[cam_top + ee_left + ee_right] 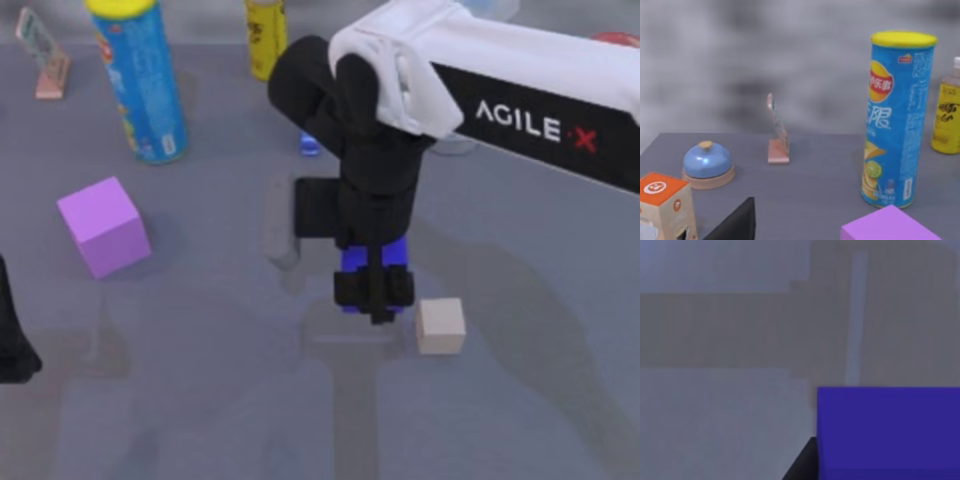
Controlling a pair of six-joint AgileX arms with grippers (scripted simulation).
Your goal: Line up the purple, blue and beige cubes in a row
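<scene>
My right gripper (373,292) reaches down over the middle of the table, shut on the deep blue cube (352,262). In the right wrist view that blue cube (887,432) fills the corner, with one dark finger (802,465) pressed against its side. The small beige cube (440,325) sits on the table just right of the gripper, a narrow gap apart. The large light purple cube (104,226) rests far to the left and also shows in the left wrist view (890,227). My left gripper (12,345) stays parked at the left edge, open and apart from the purple cube.
A tall blue chips can (140,80) stands behind the purple cube, with a yellow bottle (265,35) and a pink card stand (45,60) along the back. A small blue bottle (310,145) stands behind the right arm. A bell (706,161) and an orange box (662,205) show in the left wrist view.
</scene>
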